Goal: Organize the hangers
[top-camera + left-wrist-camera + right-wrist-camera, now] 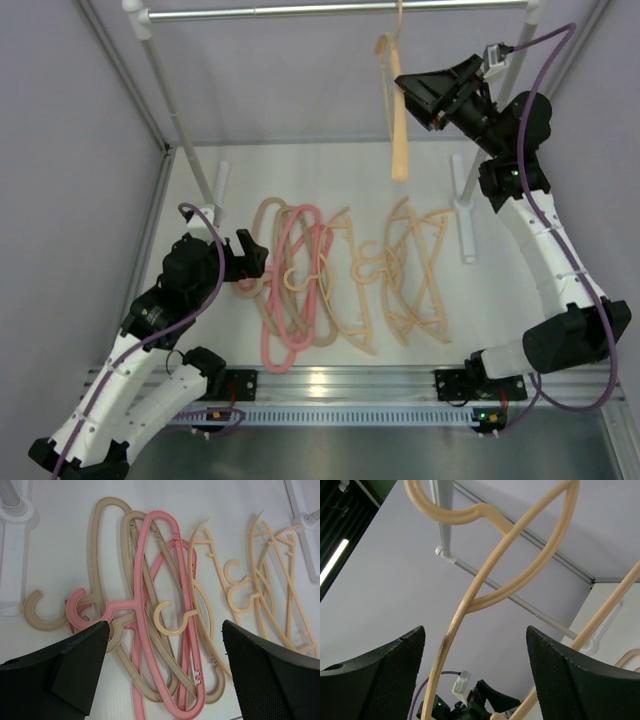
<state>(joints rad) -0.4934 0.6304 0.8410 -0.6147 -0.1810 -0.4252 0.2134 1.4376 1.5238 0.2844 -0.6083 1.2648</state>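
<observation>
A peach hanger (399, 130) hangs by its hook from the grey rail (300, 12). My right gripper (415, 102) is open just to its right, and in the right wrist view the hanger's thin arm (485, 580) runs free between the spread fingers (475, 670), nearer the left one. The other hangers lie tangled on the white table: tan ones (268, 225) (100, 555), pink ones (290, 300) (150, 605) and peach ones (410, 270) (270, 580). My left gripper (255, 262) (165, 665) hovers open over the pile's left side, holding nothing.
The rail rests on two grey posts (170, 110) (515, 70) with white feet (465, 215) (218, 190) on the table. Grey enclosure walls close in the left, right and back. An aluminium rail (340, 385) carries both arm bases at the near edge.
</observation>
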